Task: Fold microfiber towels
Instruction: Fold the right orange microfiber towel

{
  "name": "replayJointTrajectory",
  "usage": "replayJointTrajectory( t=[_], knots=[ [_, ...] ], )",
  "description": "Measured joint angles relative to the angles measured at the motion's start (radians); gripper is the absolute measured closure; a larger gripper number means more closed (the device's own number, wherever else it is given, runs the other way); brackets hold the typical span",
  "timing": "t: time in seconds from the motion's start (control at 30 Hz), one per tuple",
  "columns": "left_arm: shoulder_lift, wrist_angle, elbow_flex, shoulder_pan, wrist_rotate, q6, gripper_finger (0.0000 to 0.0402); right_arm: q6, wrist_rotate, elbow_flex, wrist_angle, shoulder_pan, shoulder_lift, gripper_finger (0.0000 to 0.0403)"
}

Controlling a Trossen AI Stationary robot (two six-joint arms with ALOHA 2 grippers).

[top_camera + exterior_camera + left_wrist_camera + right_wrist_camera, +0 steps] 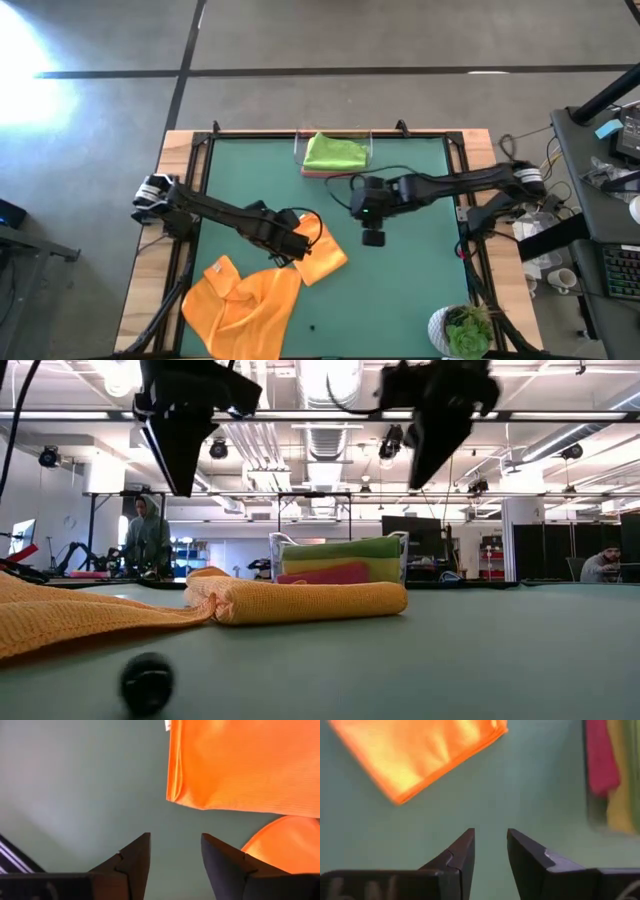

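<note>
A folded orange towel (325,258) lies flat on the green mat (420,290), also seen as a low roll (300,600). A second orange towel (240,305) lies spread and rumpled at the near left. Green and pink folded towels (333,153) are stacked in the clear tray (275,550) at the far edge. My left gripper (175,855) hovers open above the folded orange towel's left end (245,765) and touches nothing. My right gripper (490,850) hangs open over bare mat to the right of that towel (420,755), also touching nothing.
A potted plant (465,330) stands at the near right corner. A small dark round thing (147,682) lies on the mat near the front edge. A wooden frame (180,200) borders the mat. People (147,535) are in the room beyond.
</note>
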Motion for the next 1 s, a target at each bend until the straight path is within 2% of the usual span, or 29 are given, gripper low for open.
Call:
replayJointTrajectory(
  t=[0.17,0.3,0.4,0.5,0.7,0.9,1.0],
  knots=[
    [-0.042,0.032,-0.003,-0.001,-0.012,0.084,0.0242,0.110,-0.009,-0.120,0.028,0.051,-0.154,0.0304],
    [-0.092,0.053,-0.015,0.003,-0.044,0.165,0.0242,0.215,-0.011,-0.192,0.118,0.089,-0.260,0.0305],
    [-0.158,0.131,-0.063,0.005,-0.053,0.234,0.0242,0.307,-0.010,-0.233,0.190,0.109,-0.312,0.0303],
    [-0.255,0.290,-0.160,-0.002,-0.058,0.298,0.0242,0.402,-0.009,-0.267,0.271,0.122,-0.343,0.0303],
    [-0.475,0.640,-0.429,-0.002,-0.041,0.431,0.0242,0.549,-0.011,-0.293,0.375,0.135,-0.343,0.0307],
    [-0.662,0.845,-0.631,-0.003,-0.014,0.495,0.0242,0.645,-0.009,-0.296,0.401,0.135,-0.310,0.0302],
    [-0.737,0.893,-0.711,0.000,-0.015,0.507,0.0242,0.730,-0.008,-0.295,0.429,0.135,-0.283,0.0301]
  ],
)
